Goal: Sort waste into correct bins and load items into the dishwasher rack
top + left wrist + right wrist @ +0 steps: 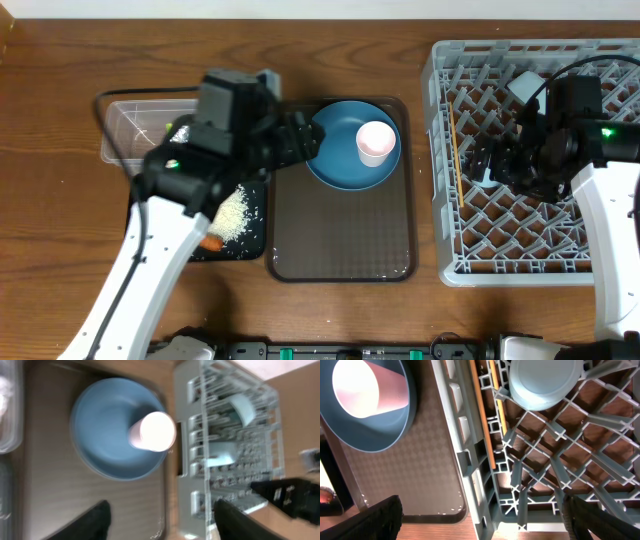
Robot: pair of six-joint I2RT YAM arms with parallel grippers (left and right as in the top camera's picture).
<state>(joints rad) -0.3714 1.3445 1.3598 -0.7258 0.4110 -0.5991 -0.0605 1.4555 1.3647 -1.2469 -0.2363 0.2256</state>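
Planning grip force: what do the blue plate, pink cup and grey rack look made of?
Blue plate: probably plastic or melamine, smooth even sheen. Pink cup: likely thin plastic, light glows through. Grey rack: moulded plastic, matte ribbed lattice.

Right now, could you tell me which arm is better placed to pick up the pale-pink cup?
Probably left: the left gripper hovers open at the dark-blue plate's rim, close to the pale-pink cup standing on it, while the right gripper is over the dishwasher rack, farther away.

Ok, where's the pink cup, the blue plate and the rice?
pink cup (376, 141), overhead view, its top.
blue plate (335, 152), overhead view, bare left part.
rice (233, 214), overhead view, middle of the pile.
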